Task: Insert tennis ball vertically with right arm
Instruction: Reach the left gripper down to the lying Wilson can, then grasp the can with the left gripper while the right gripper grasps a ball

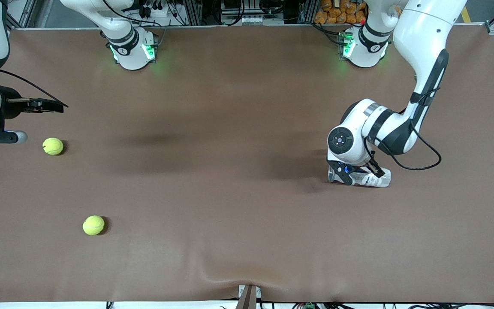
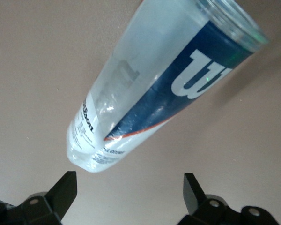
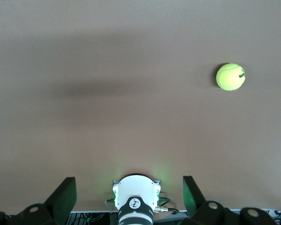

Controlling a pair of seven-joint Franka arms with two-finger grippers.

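Mostly bare table, balls near edge

A brown mat-covered table filled the scene, soft shadows across it, with aluminium framing, cables and orange items along its robot-base edge.

White jointed arms, black joint bands, green-lit bases, loose black cables.
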